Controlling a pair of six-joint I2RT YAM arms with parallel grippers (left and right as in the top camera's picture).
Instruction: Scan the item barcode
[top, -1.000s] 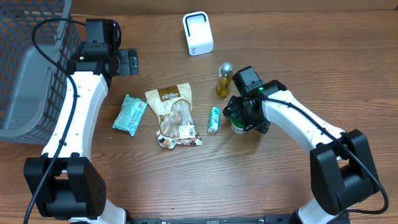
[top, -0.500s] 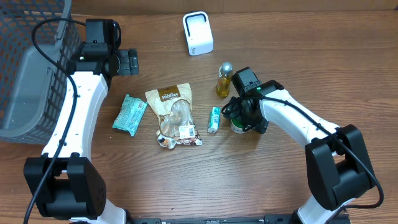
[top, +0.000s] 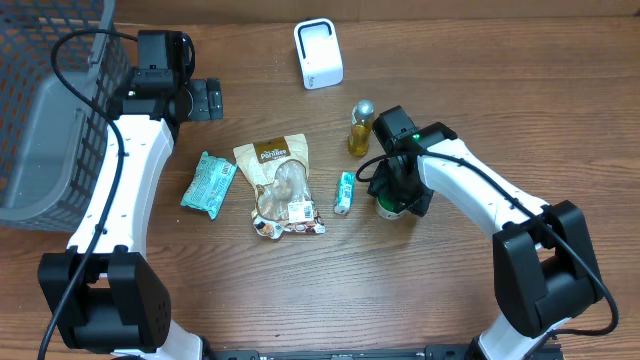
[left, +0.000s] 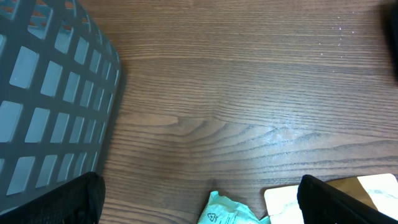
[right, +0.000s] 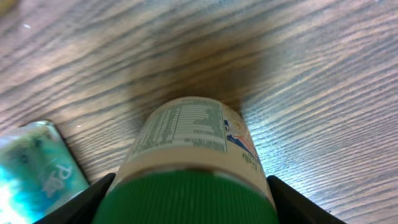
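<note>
A jar with a green ribbed lid (right: 186, 199) and a printed label (right: 180, 127) stands upright on the wood table, filling the right wrist view. My right gripper (right: 191, 202) has a black finger pressed against each side of it at lid height. From overhead the right gripper (top: 392, 190) covers the jar (top: 388, 208), of which only a green edge shows. The white scanner (top: 318, 52) stands at the back centre. My left gripper (top: 205, 98) hangs open and empty near the basket; in its wrist view the left gripper (left: 199, 208) is above bare wood.
A yellow oil bottle (top: 360, 128) stands just behind the jar, and a small teal tube (top: 344, 192) lies to its left. A brown snack bag (top: 280, 185) and a teal packet (top: 209, 184) lie mid-table. A grey mesh basket (top: 40, 110) fills the left edge.
My right gripper has shifted slightly onto the jar and its fingers have drawn in against the jar's sides. The left arm has not moved.
</note>
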